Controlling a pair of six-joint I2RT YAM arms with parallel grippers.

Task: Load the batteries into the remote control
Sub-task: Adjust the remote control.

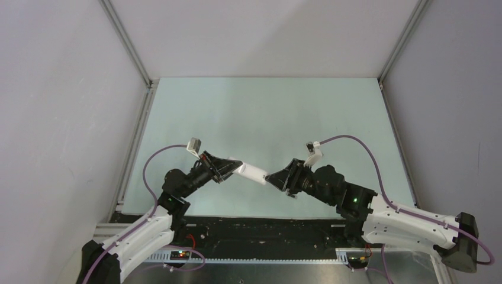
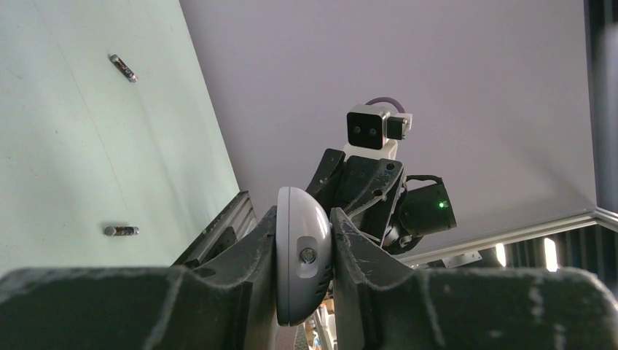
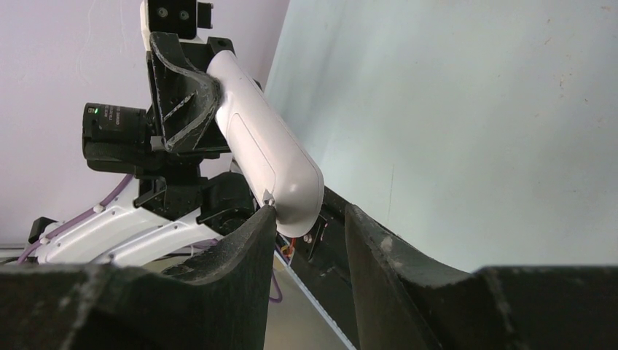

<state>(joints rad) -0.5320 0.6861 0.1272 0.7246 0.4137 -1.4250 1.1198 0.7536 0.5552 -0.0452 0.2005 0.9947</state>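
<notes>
The white remote control [image 1: 251, 172] hangs in the air over the near part of the table, held level between both arms. My left gripper [image 1: 234, 167] is shut on one end of it; in the left wrist view the rounded end [image 2: 302, 255] sits squeezed between the two fingers. My right gripper [image 3: 310, 209] stands open at the other end of the remote control [image 3: 266, 146]. Its left fingertip [image 3: 267, 213] touches a small tab on the remote's edge, and the right finger stands apart. Two batteries [image 2: 123, 67] [image 2: 121, 230] lie on the pale green table, seen only in the left wrist view.
Grey enclosure walls with aluminium frame posts [image 1: 127, 44] [image 1: 402, 41] bound the pale green table [image 1: 266, 112] on three sides. A black strip [image 1: 260, 228] with wiring runs along the near edge between the arm bases.
</notes>
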